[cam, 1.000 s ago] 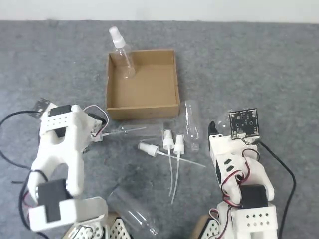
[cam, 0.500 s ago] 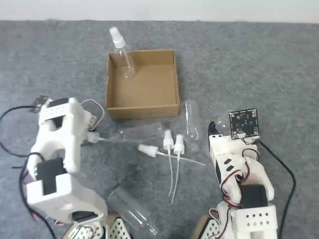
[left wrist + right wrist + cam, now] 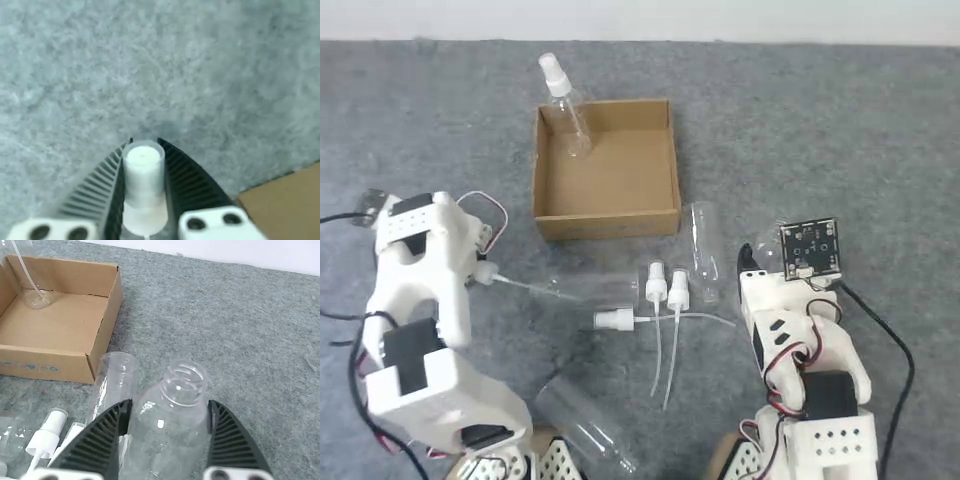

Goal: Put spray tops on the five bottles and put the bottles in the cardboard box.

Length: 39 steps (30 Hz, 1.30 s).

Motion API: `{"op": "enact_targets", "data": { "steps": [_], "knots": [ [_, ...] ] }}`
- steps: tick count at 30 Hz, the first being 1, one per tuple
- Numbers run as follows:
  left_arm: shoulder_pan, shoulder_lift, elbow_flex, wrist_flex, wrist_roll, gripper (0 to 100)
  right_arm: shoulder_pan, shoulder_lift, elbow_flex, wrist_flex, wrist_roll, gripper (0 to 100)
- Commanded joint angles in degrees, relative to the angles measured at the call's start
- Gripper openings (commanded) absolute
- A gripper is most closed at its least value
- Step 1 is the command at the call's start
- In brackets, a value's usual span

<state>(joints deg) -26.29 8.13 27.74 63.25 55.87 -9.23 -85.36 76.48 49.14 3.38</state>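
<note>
A white spray top [image 3: 144,175], thin tube trailing, is clamped in the left gripper [image 3: 144,142] off the near left corner of the cardboard box [image 3: 605,222]; off its near right corner the right gripper [image 3: 169,407] clasps a clear open-necked bottle [image 3: 172,435].

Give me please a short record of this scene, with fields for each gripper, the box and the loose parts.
left gripper: shut on a spray top
right gripper: shut on an open bottle, no top
cardboard box: one capped bottle inside
loose spray tops: three, lying in front of the box
loose bottles: three, lying
</note>
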Motion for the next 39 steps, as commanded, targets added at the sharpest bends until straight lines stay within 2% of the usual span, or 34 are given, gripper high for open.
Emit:
{"op": "enact_targets", "data": {
  "steps": [1,8,16,24,34,39],
  "knots": [
    [-0.2,-0.8,-5.0,-0.4,0.4,1,-1.1,-1.2,-0.3,-0.9,-0.1,11.0],
    [-0.2,-0.8,-11.1,6.8,0.4,1,-3.5,-1.2,0.4,-0.6,-0.1,11.0],
    [-0.2,-0.8,-16.0,9.0,0.2,1,-4.1,-1.7,1.5,-0.9,-0.1,11.0],
    [-0.2,-0.8,-26.6,18.6,0.1,1,-6.5,-1.7,1.7,-0.6,0.0,11.0],
    [-6.5,-0.8,-40.8,25.7,-6.8,1,-8.5,-1.7,2.5,-0.7,0.0,11.0],
    [-6.7,-0.8,-42.9,27.0,-9.4,1,-10.9,-1.7,2.6,-0.6,0.0,11.0]
  ]
}}
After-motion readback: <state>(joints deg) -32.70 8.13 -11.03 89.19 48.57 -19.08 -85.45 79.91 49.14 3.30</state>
